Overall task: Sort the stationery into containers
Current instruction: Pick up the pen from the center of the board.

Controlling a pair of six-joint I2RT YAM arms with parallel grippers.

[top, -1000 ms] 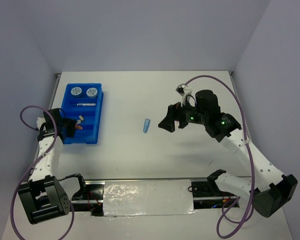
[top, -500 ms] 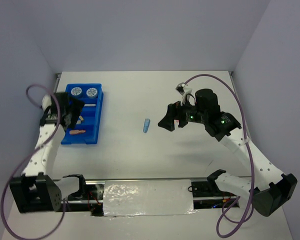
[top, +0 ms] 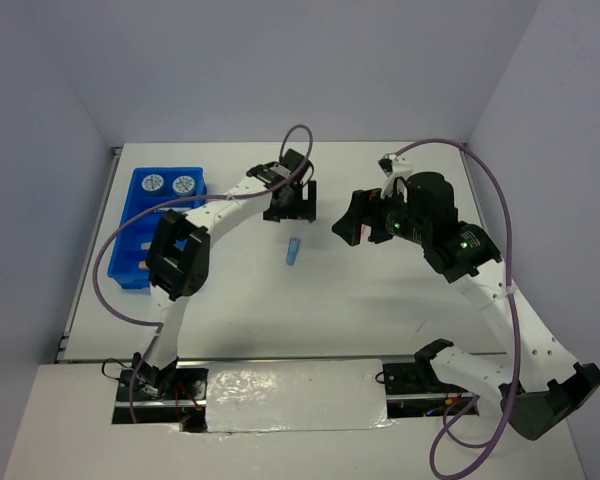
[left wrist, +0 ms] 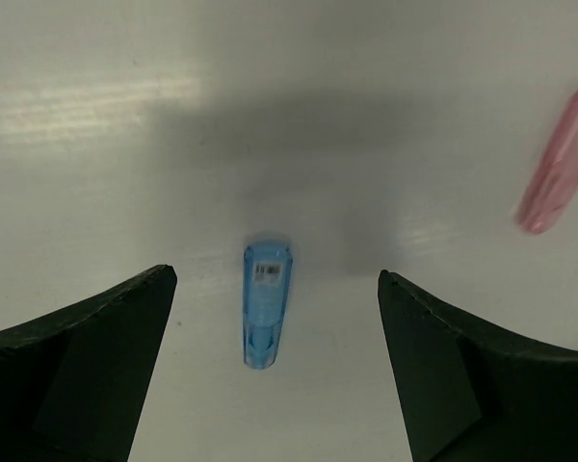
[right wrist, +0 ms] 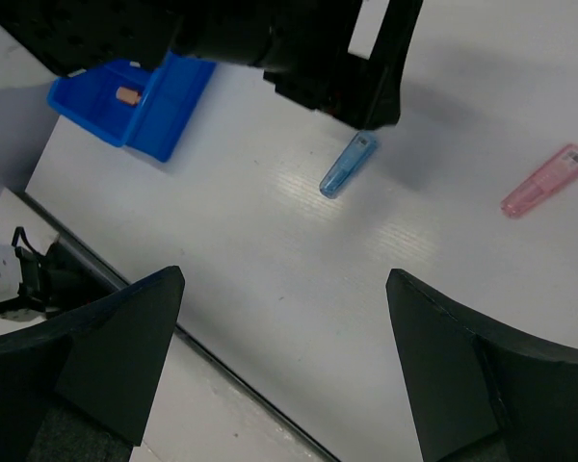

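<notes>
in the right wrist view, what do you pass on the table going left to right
blue tray → light-blue capsule → pink capsule

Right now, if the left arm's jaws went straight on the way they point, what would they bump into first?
Probably the light-blue capsule lying on the white table: it sits centred between the open left jaws, just ahead. Height above it is hard to judge.
</notes>
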